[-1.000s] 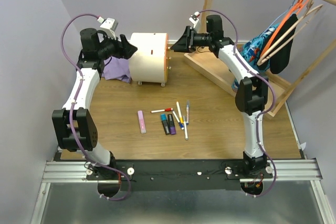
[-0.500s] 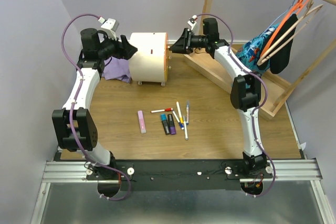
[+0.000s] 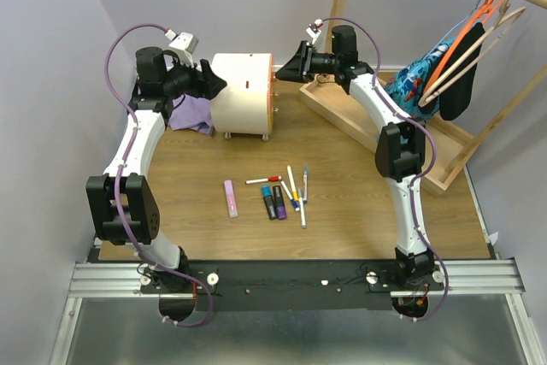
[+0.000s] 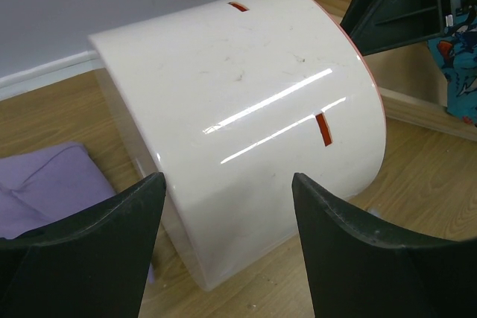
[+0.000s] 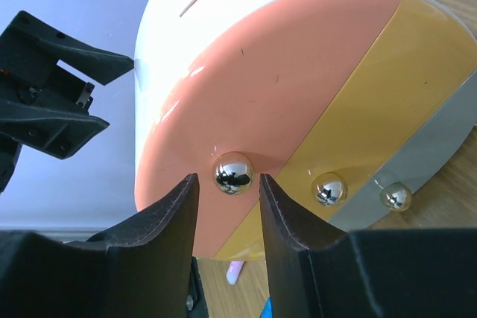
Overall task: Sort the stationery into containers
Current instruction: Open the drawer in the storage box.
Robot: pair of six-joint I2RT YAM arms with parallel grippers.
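The cream-white round-topped chest (image 3: pixel 241 92) lies at the back of the table, its drawer fronts facing right. In the right wrist view the top drawer front is orange (image 5: pixel 261 72), with a yellow (image 5: pixel 387 72) and a grey one beside it, each with a shiny knob. My right gripper (image 5: pixel 229 184) is open, its jaws either side of the orange drawer's knob (image 5: pixel 232 172), not closed on it. My left gripper (image 4: pixel 227 191) is open behind the chest's back (image 4: pixel 238 109). The pink bar (image 3: pixel 231 198), markers (image 3: pixel 273 203) and white pens (image 3: pixel 295 187) lie mid-table.
A purple cloth (image 3: pixel 192 113) lies left of the chest, under my left gripper. A wooden clothes rack base (image 3: pixel 342 113) with hangers (image 3: pixel 466 32) and a blue bag (image 3: pixel 414 83) stands at the back right, close to my right arm.
My right gripper is still at the chest's drawer front. My left gripper has shifted slightly right toward the chest's back.
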